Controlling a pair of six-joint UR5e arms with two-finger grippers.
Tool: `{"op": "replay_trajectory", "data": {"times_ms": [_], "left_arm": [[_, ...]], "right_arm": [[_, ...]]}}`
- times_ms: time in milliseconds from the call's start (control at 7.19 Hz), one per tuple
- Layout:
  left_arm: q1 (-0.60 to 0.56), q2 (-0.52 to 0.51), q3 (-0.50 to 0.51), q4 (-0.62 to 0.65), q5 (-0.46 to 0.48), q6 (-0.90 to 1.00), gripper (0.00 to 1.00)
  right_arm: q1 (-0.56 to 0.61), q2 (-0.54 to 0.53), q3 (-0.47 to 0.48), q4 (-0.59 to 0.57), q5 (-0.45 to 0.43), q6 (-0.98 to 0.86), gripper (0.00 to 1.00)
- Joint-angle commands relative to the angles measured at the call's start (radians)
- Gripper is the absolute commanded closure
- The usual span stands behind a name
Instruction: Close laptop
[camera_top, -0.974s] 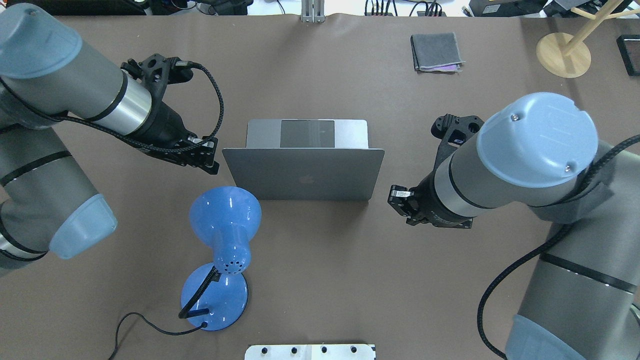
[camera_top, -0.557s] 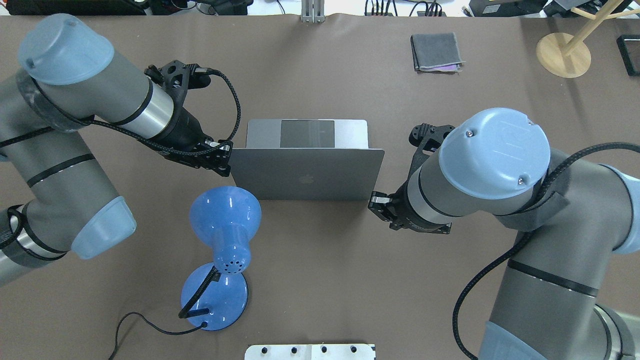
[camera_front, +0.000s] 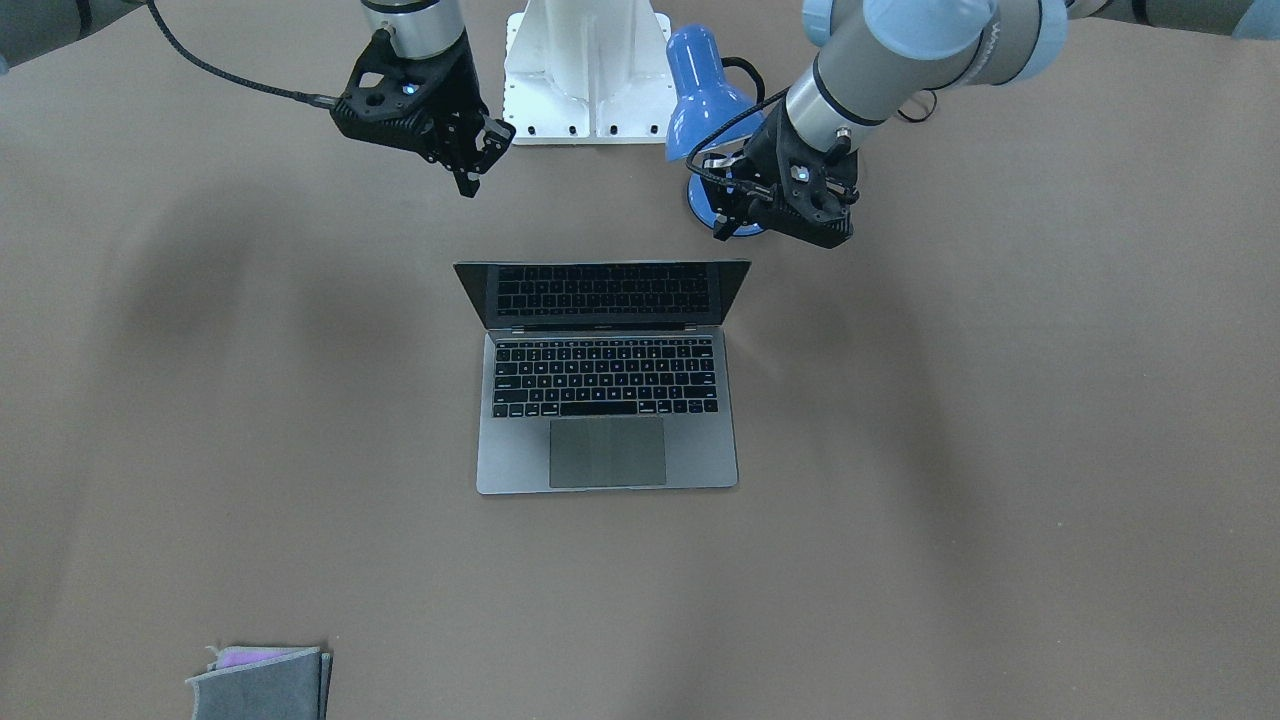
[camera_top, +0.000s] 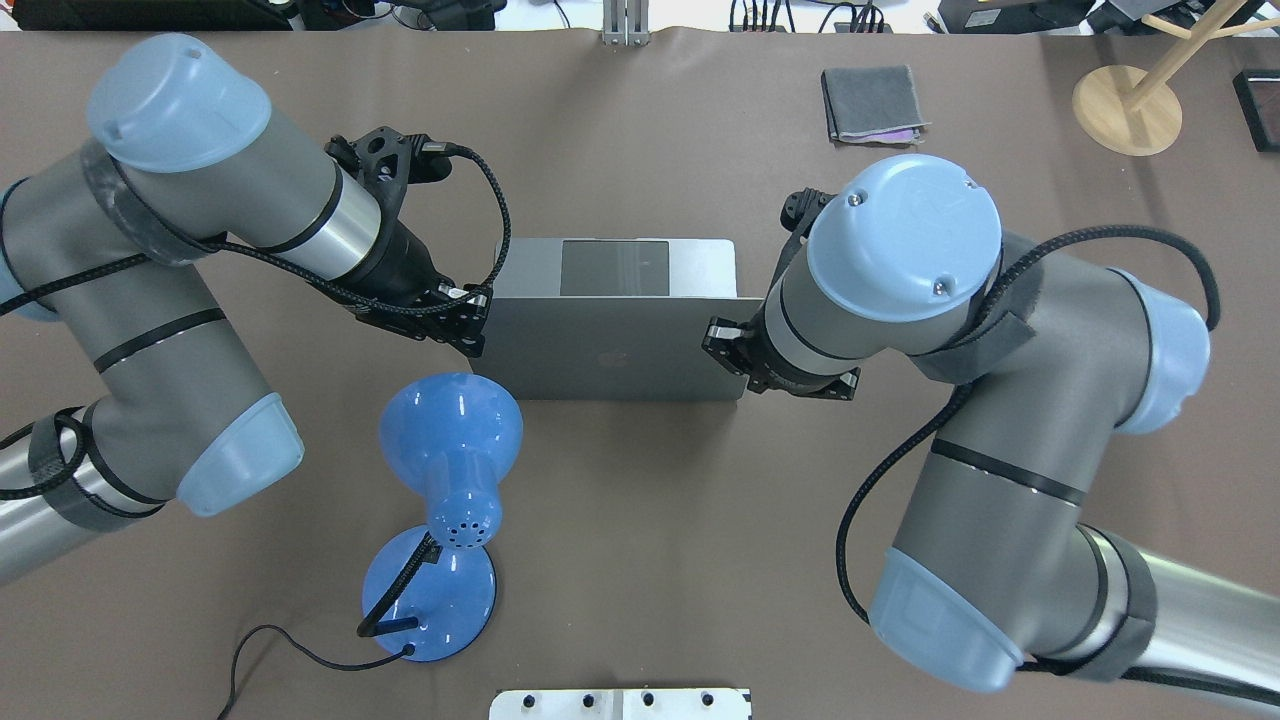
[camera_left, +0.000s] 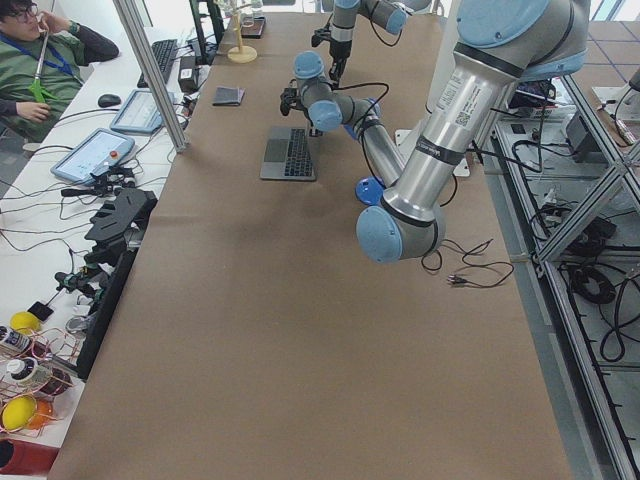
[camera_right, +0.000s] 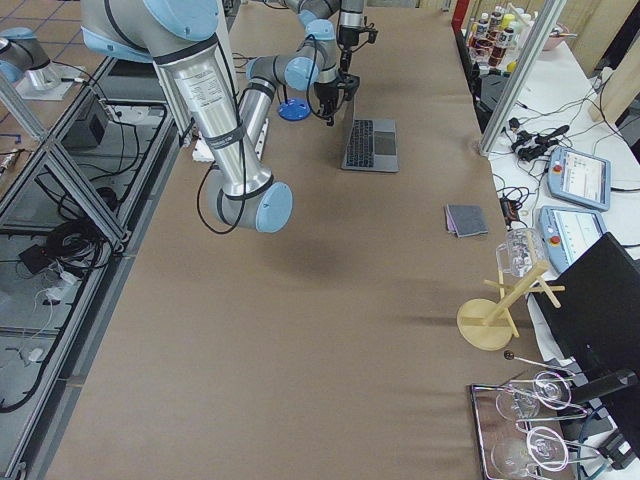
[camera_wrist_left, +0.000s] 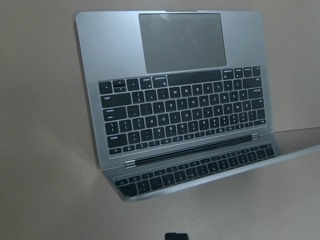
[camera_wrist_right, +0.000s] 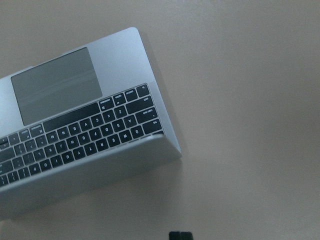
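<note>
The space-grey laptop (camera_top: 610, 355) stands open in the middle of the brown table, lid up and tilted back, its apple logo facing the overhead view. The front view shows its keys and trackpad (camera_front: 610, 440). My left gripper (camera_top: 472, 335) is shut and empty, hovering at the lid's left edge; it also shows in the front view (camera_front: 728, 215). My right gripper (camera_top: 722, 340) is shut and empty at the lid's right edge, and shows in the front view (camera_front: 470, 180). Both wrist views look down on the keyboard (camera_wrist_left: 180, 120) (camera_wrist_right: 75, 125) from above the lid.
A blue desk lamp (camera_top: 450, 470) with a black cord stands just on the robot's side of the laptop's left corner, beside my left arm. A grey felt pouch (camera_top: 872, 103) lies far right. A wooden stand (camera_top: 1127, 108) is at the far right corner.
Both arms have swung inward toward the laptop. Each gripper has gone from beside the lid to over its side edge. The laptop and its lid angle look unchanged.
</note>
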Motion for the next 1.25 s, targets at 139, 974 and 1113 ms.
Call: {"op": "replay_trajectory", "data": {"times_ms": [139,974,1113], "left_arm": [[0.001,-0.018,0.022,0.000,0.001,0.006,1.00],[-0.015,-0.096,0.151,-0.008,0.039,0.064,1.00],[-0.022,-0.134,0.193,-0.009,0.039,0.064,1.00]], "right_arm": [[0.049,0.078,-0.113,0.033,0.004,-0.005,1.00],[0.087,0.122,-0.216,0.081,0.006,-0.028,1.00],[0.094,0.122,-0.251,0.128,0.010,-0.028,1.00]]}}
